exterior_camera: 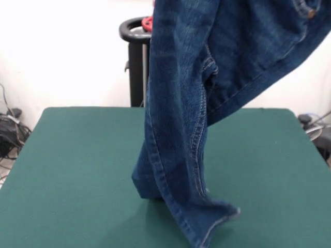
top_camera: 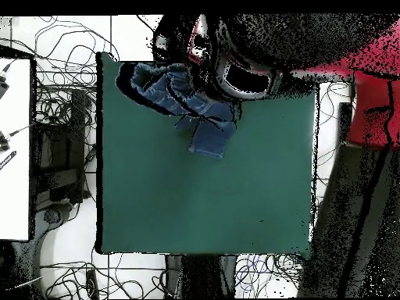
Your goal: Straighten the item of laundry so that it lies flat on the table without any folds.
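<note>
The item of laundry (exterior_camera: 176,129), a small pair of blue denim jeans, hangs in the air from above the front view's top edge. One leg drops straight down and its hem (exterior_camera: 207,219) rests crumpled on the green table (exterior_camera: 72,170). The waist part spreads toward the upper right, where orange stitching shows. In the overhead view the jeans (top_camera: 183,98) bunch near the table's (top_camera: 203,203) top edge, left of centre. My gripper (top_camera: 200,47) is just above them, shut on the cloth; the arm hides where it grips.
The black pedestal post (exterior_camera: 135,62) stands behind the table, partly hidden by the jeans. Tangled cables (top_camera: 66,117) lie on the floor beside the table. The arm's black and red bulk (top_camera: 258,62) overhangs the table's top edge in the overhead view.
</note>
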`<state>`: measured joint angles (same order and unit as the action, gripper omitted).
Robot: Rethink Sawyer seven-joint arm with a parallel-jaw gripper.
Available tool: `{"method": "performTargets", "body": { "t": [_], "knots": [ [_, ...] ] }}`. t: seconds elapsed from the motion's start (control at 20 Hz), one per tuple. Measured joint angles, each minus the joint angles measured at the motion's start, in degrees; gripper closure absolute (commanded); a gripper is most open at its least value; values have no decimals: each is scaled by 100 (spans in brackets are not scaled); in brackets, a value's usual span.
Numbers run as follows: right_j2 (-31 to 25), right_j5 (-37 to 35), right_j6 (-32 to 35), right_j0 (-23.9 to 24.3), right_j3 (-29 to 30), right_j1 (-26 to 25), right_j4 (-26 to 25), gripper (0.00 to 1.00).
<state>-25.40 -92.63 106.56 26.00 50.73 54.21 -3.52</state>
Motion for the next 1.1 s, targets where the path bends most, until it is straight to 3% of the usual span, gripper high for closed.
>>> {"method": "performTargets", "body": {
  "t": [0.5, 0.85, 1.1],
  "knots": [
    [-2, -811, 184, -370, -1553, -568, -319, 100],
    [62, -814, 293, -410, -1731, -594, -336, 100],
    [262, -708, 293, -411, -1306, -326, -158, 100]
  ]
}}
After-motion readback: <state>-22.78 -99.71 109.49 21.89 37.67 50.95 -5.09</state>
